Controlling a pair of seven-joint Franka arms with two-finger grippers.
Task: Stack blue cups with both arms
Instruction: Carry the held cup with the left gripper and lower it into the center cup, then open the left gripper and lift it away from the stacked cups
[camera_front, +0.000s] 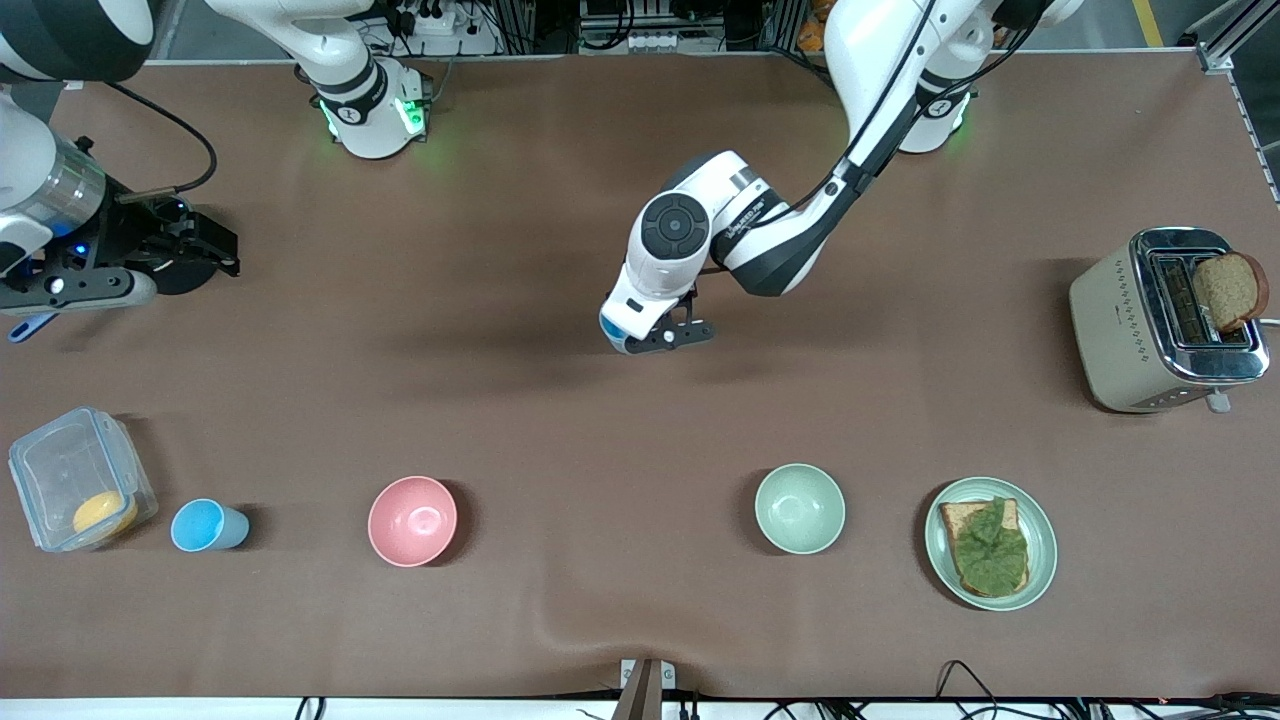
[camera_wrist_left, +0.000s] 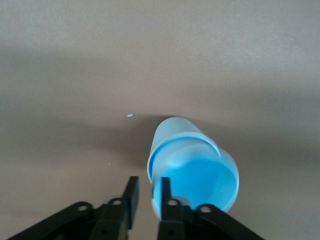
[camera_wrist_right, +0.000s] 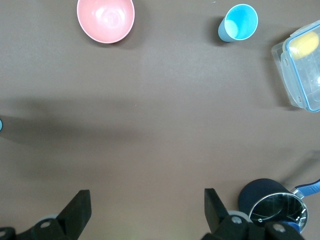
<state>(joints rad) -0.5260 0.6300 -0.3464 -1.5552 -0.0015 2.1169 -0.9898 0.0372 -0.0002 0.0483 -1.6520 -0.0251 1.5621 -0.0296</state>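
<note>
pink bowl (camera_front: 412, 520), green bowl (camera_front: 799, 508) — toaster (camera_front: 1165, 320), sandwich plate (camera_front: 990, 543), container (camera_front: 80, 478).

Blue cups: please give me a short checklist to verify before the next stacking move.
1. Left gripper opening around the first cup's wall: ok.
2. First cup lifted off the table: ok.
3. Second cup upright, mouth free: ok.
4. Second cup apart from the pink bowl and the food box: ok.
5. Right gripper open over the table: ok.
</note>
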